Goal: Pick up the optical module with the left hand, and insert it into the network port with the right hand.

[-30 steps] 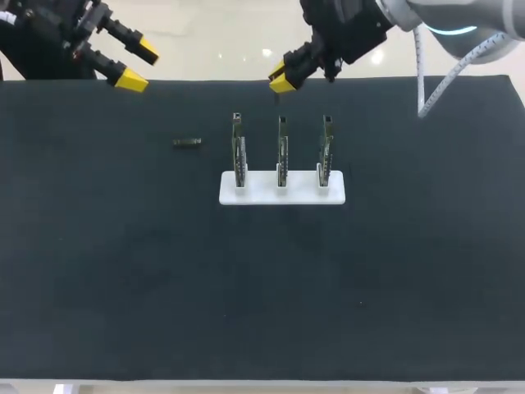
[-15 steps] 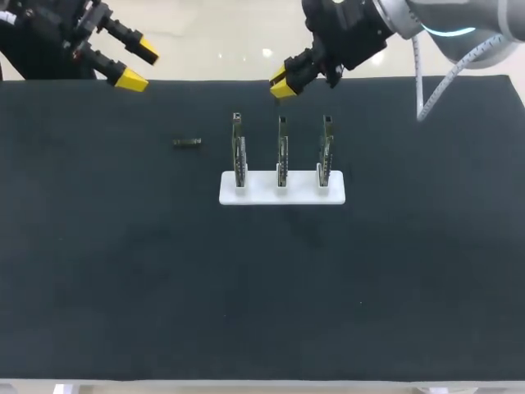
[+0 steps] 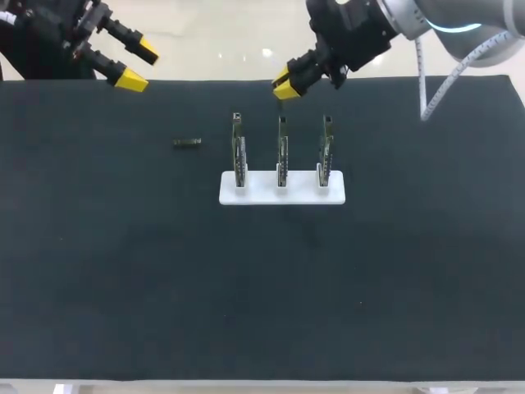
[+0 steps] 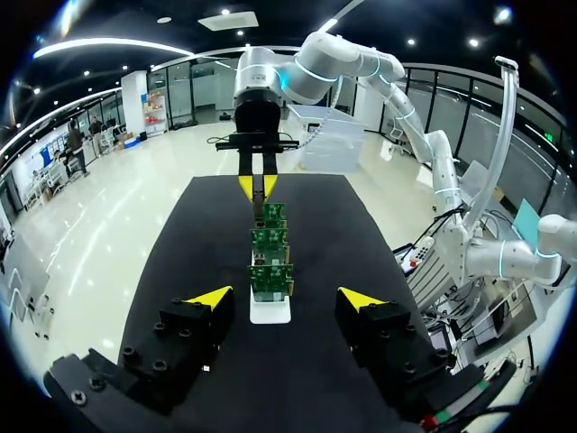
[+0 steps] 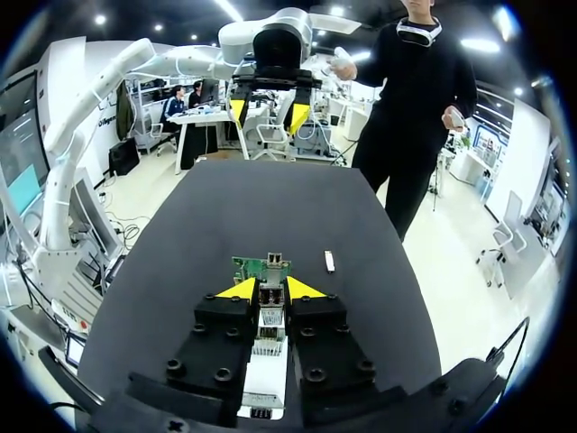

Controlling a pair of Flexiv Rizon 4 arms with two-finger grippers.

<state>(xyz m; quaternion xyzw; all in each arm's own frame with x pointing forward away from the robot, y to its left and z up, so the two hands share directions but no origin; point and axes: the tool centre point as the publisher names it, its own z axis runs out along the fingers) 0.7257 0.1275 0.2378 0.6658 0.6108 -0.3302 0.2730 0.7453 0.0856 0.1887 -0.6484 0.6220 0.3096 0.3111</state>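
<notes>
My right gripper (image 3: 285, 84) hangs above and just behind the middle of three upright green boards (image 3: 282, 152), each with a network port at its top. In the right wrist view it (image 5: 270, 289) is shut on a silvery optical module (image 5: 269, 317), and a board (image 5: 256, 264) stands just ahead of the fingertips. A second optical module (image 3: 187, 142) lies flat on the mat left of the boards. My left gripper (image 3: 137, 64) is open and holds nothing, raised at the table's far left corner. In the left wrist view it (image 4: 285, 298) faces along the row of boards (image 4: 270, 271).
The boards stand in a white base (image 3: 262, 195) near the middle of the black mat (image 3: 262, 287). The table's far edge runs just behind both grippers. The loose module (image 5: 329, 262) lies beside the base.
My right gripper has shifted a little to the right behind the boards, still shut. The left arm, the loose module and the boards have not moved.
</notes>
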